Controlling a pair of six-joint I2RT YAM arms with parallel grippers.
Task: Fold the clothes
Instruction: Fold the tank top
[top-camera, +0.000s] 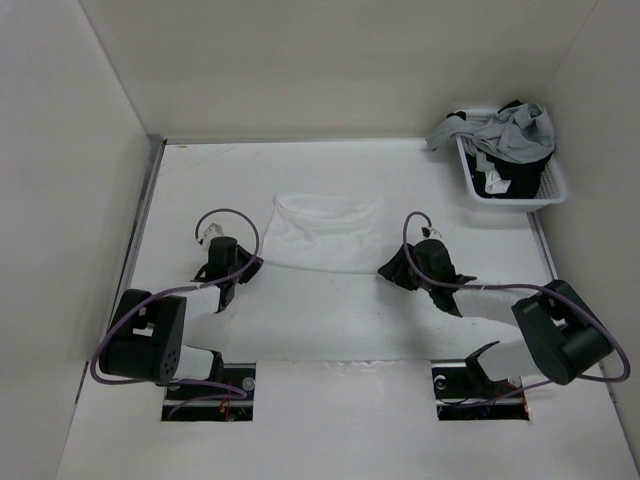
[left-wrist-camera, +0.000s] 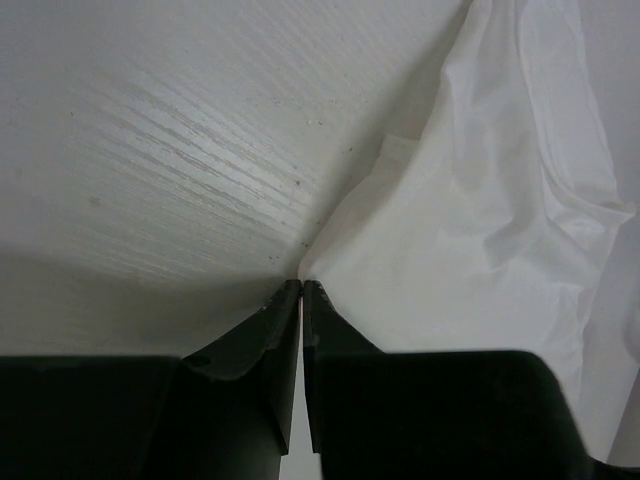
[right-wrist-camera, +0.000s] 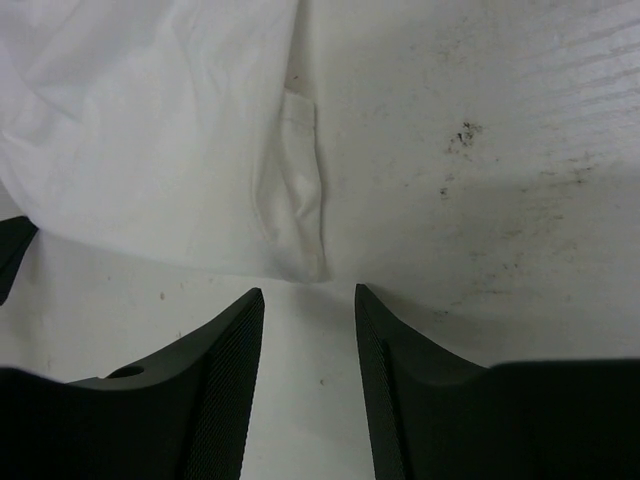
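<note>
Jaws of the left gripper (left-wrist-camera: 301, 287) are closing at the near left corner of the white top (top-camera: 325, 232), which lies spread in the middle of the table (top-camera: 330, 330) between the two grippers. The right gripper (right-wrist-camera: 309, 300) stands with its jaws apart, the top's near right corner just ahead of the gap, unheld. A basket (top-camera: 556, 190) of garments (top-camera: 515, 135) sits at the far right

— What did the white wood-grained table (top-camera: 330, 330) carry?
— A thin white fabric top (top-camera: 325, 232) lay spread near its middle, slightly rumpled. A white slotted plastic basket (top-camera: 512, 203) stood in the far right corner, well apart. The bare surface showed dark specks.
</note>
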